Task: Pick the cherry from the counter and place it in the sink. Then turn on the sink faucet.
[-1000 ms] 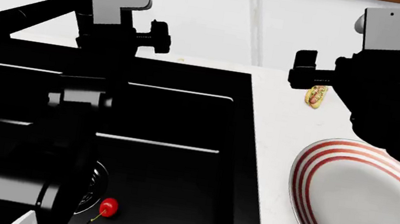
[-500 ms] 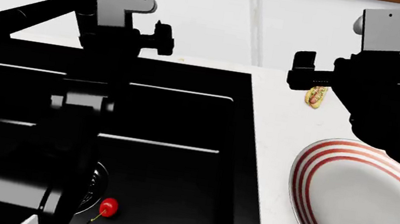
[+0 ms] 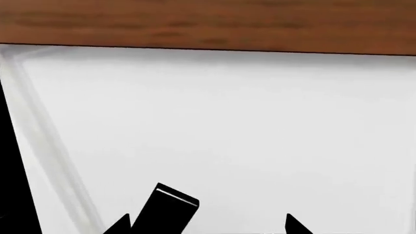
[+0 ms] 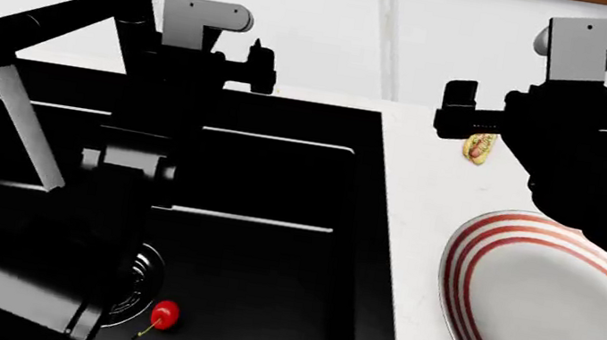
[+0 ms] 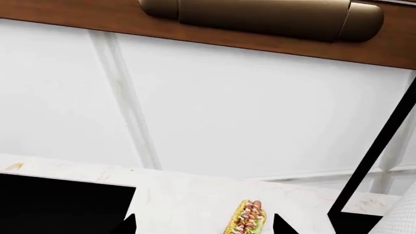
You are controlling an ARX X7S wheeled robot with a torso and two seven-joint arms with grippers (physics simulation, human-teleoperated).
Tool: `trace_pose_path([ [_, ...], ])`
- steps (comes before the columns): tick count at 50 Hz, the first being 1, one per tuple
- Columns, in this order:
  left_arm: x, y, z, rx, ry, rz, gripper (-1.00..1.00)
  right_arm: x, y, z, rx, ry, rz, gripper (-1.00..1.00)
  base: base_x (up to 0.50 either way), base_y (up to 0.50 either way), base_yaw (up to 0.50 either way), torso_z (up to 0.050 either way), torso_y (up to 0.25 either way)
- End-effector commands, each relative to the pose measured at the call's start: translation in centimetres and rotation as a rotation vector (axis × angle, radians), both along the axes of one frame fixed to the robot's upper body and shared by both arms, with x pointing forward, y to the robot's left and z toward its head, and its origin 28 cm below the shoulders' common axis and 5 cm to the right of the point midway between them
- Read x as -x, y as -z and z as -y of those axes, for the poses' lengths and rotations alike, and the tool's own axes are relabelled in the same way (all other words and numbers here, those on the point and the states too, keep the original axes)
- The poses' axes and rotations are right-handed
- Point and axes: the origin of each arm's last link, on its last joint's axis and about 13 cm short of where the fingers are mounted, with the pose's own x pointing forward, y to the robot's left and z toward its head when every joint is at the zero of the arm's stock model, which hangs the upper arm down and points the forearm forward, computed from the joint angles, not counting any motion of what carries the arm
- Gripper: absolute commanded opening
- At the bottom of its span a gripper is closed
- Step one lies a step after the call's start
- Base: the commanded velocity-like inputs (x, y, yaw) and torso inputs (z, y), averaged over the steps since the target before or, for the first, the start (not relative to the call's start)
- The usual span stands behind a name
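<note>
With the cherry point(image 4: 165, 314) lying in the sink point(image 4: 268, 246), water is seen running from the faucet point(image 4: 49, 15); the left gripper point(image 4: 249, 67), grip unclear, needs only withdrawing.

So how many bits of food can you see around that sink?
2. A cherry lies in the black sink beside the drain, and a small hot dog sits on the white counter behind the striped plate. The arms could hide more.

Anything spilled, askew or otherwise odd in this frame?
Nothing spilled or damaged. The faucet runs a pale stream into the sink, where the cherry lies beside the drain. One oddity: a small hot dog lies bare on the counter, not on the plate.
</note>
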Motion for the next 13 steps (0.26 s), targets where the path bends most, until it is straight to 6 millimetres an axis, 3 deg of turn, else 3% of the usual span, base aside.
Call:
trace_pose_path([
  [1, 0.2, 0.72, 1.22, -0.019, 0.091, -0.021, 1.0, 0.05, 0.1, -0.01, -0.001, -0.002, 0.0, 1.0, 0.0, 0.0, 0.0, 0.0, 0.0],
  [13, 0.13, 0.37, 1.1, -0.005, 0.082, -0.017, 1.0, -0.04, 0.15, -0.05, -0.002, -0.005, 0.0, 1.0, 0.0, 0.0, 0.0, 0.0, 0.0],
])
